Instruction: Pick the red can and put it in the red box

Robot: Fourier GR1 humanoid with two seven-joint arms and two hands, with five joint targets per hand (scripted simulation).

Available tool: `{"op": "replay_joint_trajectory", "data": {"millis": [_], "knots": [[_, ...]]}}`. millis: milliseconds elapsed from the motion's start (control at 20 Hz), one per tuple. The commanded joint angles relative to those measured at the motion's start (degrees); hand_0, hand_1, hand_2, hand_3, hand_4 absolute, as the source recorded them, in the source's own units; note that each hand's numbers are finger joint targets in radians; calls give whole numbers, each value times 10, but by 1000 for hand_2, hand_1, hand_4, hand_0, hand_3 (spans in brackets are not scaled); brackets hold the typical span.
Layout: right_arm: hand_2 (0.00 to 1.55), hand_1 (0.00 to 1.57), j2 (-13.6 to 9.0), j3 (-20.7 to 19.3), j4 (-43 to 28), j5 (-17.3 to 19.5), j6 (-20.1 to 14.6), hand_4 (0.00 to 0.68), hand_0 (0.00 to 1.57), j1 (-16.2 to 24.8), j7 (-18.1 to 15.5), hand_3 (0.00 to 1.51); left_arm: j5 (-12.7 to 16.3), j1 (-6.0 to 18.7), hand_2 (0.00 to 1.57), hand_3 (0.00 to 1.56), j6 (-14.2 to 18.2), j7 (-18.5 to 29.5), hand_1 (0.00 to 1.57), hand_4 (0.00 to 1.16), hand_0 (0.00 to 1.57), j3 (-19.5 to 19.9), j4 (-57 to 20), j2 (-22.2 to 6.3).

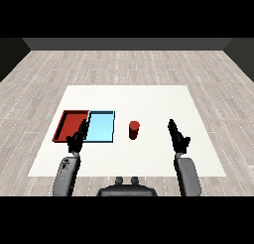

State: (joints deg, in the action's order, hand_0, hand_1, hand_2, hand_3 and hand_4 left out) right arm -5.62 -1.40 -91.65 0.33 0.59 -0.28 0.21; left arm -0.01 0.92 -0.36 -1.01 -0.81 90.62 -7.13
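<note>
A white table (149,96) sits on a grey plank floor, seen from above and behind the robot's two grey forearms. A small red can (134,129) stands upright near the middle of the table, closer to the near edge than the far one, touched by neither hand. To its left, just beside it but apart, lies a light blue tray (101,127), and a red tray (69,123) lies edge to edge with that, nearest the table's left edge. The right hand (177,137) hovers to the right of the can, a clear gap between them, its fingers straight and holding nothing. The left hand (78,137) sits over the near edge where the two trays meet, fingers likewise extended and empty. The can looks like a rigid, smooth-sided cylinder, probably light and liable to tip if nudged near the top. A sensible hold would be around its middle, fingers and thumb curling on opposite sides of the wall. To reach the red tray it must pass over the blue one.
</note>
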Motion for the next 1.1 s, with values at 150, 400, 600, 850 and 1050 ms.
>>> {"op": "replay_joint_trajectory", "data": {"millis": [150,400,600,850,1050], "knots": [[0,0,3,-19,62,0,4,0,0,-41,3,0,-5,7,0,0,3,-13,0,0,0,13,-9,18],[0,0,25,-25,29,-23,12,0,0,-59,-137,0,37,46,0,0,-4,148,0,0,0,40,52,34],[0,0,15,-42,110,-26,38,0,0,-64,-229,0,36,9,0,0,-26,235,0,0,0,40,3,40],[0,0,4,-43,73,-47,55,0,0,-62,-195,0,3,-20,0,0,3,250,0,0,0,10,13,68],[0,0,1,-47,79,-48,61,0,0,-45,-208,0,49,10,0,0,-36,237,0,0,0,52,14,32]]}}
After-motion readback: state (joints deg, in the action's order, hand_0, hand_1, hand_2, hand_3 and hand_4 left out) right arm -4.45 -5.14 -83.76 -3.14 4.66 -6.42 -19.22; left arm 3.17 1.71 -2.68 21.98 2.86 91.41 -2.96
